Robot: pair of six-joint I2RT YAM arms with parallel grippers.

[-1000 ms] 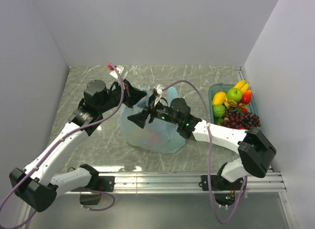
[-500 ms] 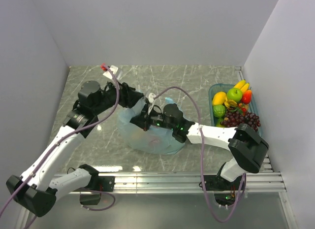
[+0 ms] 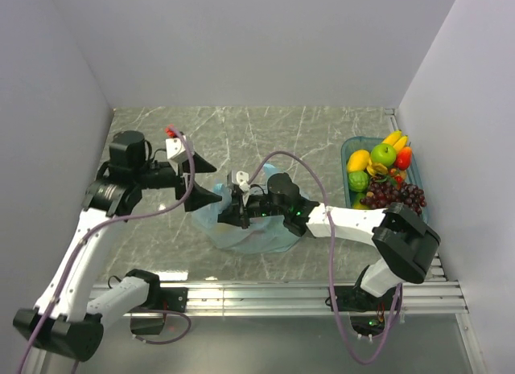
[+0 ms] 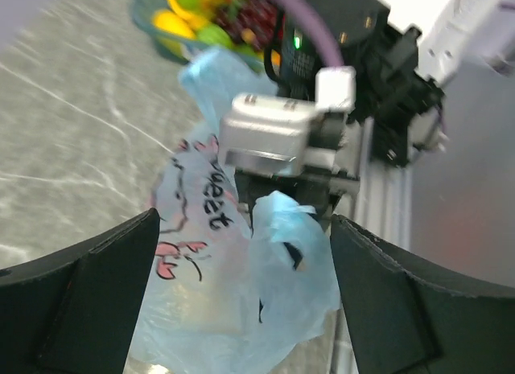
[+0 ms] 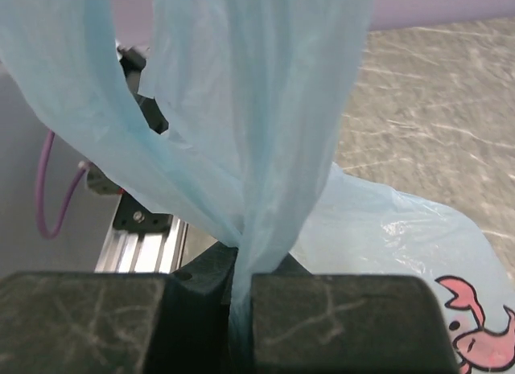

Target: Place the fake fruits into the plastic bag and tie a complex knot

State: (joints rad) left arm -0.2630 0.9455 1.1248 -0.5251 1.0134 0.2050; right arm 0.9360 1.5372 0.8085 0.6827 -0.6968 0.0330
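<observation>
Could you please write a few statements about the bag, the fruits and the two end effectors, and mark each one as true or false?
1. The right end effector is shut on gathered plastic of the plastic bag. True.
2. The left end effector grips the bag too. False: its jaws stand wide open beside the bag and hold nothing.
3. A pile of fake fruits lies in the teal tray. True.
4. The bag sits inside the tray. False: it lies on the table, apart from the tray, between the two arms.
5. The bag carries a pink printed graphic. True.
</observation>
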